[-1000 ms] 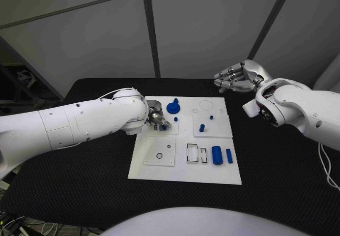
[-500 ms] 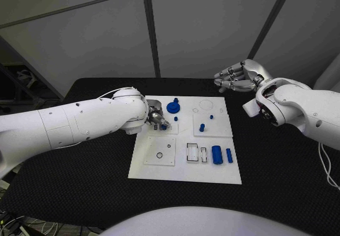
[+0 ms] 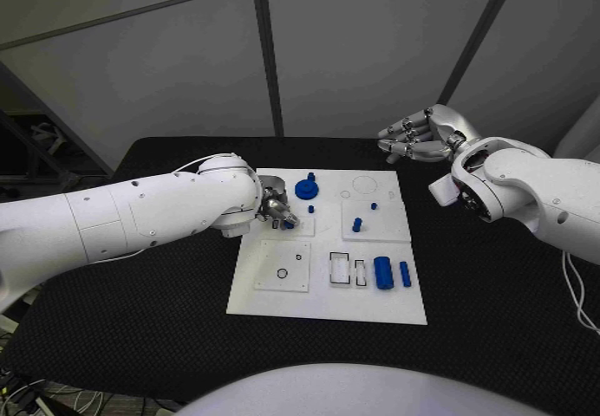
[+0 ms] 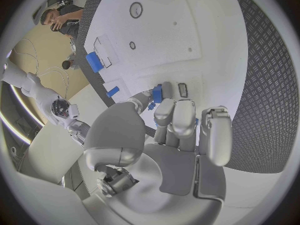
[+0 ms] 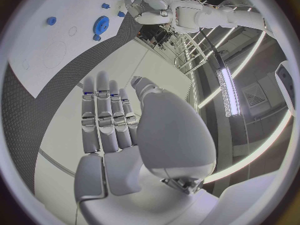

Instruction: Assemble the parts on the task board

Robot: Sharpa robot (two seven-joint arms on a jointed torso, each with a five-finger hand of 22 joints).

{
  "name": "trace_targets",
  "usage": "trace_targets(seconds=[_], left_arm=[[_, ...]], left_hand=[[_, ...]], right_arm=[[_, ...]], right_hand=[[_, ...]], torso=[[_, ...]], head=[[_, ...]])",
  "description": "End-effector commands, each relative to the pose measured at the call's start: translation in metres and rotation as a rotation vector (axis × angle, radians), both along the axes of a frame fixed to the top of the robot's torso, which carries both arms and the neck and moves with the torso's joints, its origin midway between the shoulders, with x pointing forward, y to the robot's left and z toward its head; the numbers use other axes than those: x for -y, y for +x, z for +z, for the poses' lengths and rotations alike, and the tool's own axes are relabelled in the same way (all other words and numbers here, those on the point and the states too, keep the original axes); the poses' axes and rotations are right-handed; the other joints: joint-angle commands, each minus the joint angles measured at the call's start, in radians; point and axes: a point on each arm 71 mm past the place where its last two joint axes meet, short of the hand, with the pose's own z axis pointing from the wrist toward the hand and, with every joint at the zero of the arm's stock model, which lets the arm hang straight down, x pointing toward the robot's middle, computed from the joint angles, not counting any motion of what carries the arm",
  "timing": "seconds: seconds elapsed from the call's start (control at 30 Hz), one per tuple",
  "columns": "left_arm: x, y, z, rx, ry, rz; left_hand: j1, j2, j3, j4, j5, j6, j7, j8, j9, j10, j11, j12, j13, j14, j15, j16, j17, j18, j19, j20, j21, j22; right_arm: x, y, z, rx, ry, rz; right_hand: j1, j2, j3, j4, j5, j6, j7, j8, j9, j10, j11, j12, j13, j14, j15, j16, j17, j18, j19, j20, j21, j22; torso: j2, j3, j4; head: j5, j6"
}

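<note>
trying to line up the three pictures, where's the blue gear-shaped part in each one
Head view: the blue gear-shaped part sits on the task board's far left section, just beyond the left hand.
Left wrist view: I cannot pick it out.
Right wrist view: near the board's edge.
Shared landmark: the left hand, also seen in the right wrist view.

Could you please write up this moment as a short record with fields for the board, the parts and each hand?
surface: black table
task board: white plate in the middle of the table
left hand: over the board's left side, pinching a small blue part between its fingertips
right hand: raised beyond the board's far right corner, fingers apart, holding nothing
blue gear-shaped part: at the far end of the board, next to the left hand
blue cylinder: lying near the board's right edge, a thinner blue bar beside it
</note>
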Motion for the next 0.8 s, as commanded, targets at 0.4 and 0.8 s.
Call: trace_targets(seconds=[0.4, 0.8], left_arm=[[-0.0005, 0.0025, 0.0018, -0.003, -0.007, 0.015], [0.0002, 0.0037, 0.0007, -0.015, 0.03, -0.011]], left_hand=[[0.035, 0.024, 0.071, -0.056, 0.001, -0.009, 0.003, 0.004, 0.003, -0.004, -0.001, -0.014, -0.011, 0.026, -0.006, -0.004, 0.001, -0.031, 0.031, -0.005, -0.007, 0.166], [0.024, 0.035, 0.084, -0.05, -0.086, -0.014, 0.005, 0.006, 0.006, -0.008, 0.002, -0.028, -0.025, 0.026, -0.003, -0.004, 0.001, -0.03, 0.028, -0.002, -0.012, 0.163]], right_arm=[[-0.0014, 0.0006, 0.0009, -0.002, 0.002, 0.009], [-0.0013, 0.0006, 0.0009, -0.003, 0.002, 0.009]], right_hand=[[-0.01, 0.002, -0.003, 0.005, 0.005, -0.008, 0.001, -0.005, 0.001, -0.006, 0.001, -0.004, -0.001, 0.002, 0.006, -0.007, -0.001, 0.011, 0.002, 0.003, -0.006, -0.002], [-0.01, 0.002, -0.003, 0.005, 0.005, -0.008, 0.001, -0.005, 0.001, -0.006, 0.001, -0.004, -0.001, 0.002, 0.006, -0.007, -0.001, 0.011, 0.002, 0.003, -0.006, -0.002]], torso=[[0.001, 0.0003, -0.0006], [0.001, -0.0005, -0.0005]], head=[[0.002, 0.002], [0.001, -0.003]])
